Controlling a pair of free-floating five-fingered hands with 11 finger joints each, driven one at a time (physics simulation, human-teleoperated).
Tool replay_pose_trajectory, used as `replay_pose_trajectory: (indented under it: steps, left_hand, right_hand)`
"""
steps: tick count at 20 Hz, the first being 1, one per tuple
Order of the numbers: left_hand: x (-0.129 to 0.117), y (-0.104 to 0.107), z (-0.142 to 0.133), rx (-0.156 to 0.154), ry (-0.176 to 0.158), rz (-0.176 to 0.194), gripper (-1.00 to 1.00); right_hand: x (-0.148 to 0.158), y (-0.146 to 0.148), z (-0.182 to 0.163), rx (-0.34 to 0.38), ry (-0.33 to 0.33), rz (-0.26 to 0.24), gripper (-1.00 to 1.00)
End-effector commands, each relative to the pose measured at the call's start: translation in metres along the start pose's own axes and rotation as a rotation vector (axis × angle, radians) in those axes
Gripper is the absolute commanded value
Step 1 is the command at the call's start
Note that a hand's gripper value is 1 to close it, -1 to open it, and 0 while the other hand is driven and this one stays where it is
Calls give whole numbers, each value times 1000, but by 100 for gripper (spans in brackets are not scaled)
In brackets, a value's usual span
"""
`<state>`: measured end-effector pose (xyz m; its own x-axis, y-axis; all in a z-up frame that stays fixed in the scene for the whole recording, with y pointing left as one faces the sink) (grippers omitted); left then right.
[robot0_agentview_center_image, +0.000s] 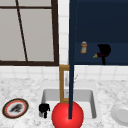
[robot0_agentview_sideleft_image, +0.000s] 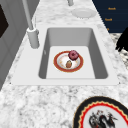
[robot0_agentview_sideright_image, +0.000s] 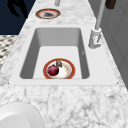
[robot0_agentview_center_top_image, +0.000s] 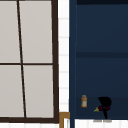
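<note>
There is a small dark-purple item with a yellow-green tip (robot0_agentview_center_image: 100, 54) at the right hand's curled fingers, on the navy cabinet's bottom shelf (robot0_agentview_center_image: 115, 50), right of the orange bottle (robot0_agentview_center_image: 83, 47).

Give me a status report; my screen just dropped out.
Right hand up in the dark blue cabinet, curled at a small purple item, beside an orange bottle. Left hand curled at the sink front, holding nothing.

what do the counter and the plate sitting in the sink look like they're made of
The counter looks like polished marble or granite: white with grey mottled veining. The plate in the sink looks like glazed ceramic, pale centre with a red-brown rim, though the render leaves that open.
</note>
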<state>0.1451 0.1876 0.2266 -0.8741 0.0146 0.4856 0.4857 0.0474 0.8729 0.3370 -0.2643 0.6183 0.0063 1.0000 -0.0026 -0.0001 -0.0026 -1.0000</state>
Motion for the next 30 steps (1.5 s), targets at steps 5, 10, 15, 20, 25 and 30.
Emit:
replay_pose_trajectory:
  steps: [5,10,15,20,25,30]
  left_hand:
    - [0,0,0,0,0,0,0]
    - [0,0,0,0,0,0,0]
    - [0,0,0,0,0,0,0]
    - [0,0,0,0,0,0,0]
    - [0,0,0,0,0,0,0]
    - [0,0,0,0,0,0,0]
  right_hand:
    - [0,5,-16,125,0,-7,-100]
    - [0,4,-34,120,0,-13,-100]
    - [-1,7,-44,125,0,-6,-100]
    - [-2,9,-52,125,0,-1,-100]
    - [-3,12,-60,125,0,-2,-100]
    - [-20,13,-94,58,-4,-1,-100]
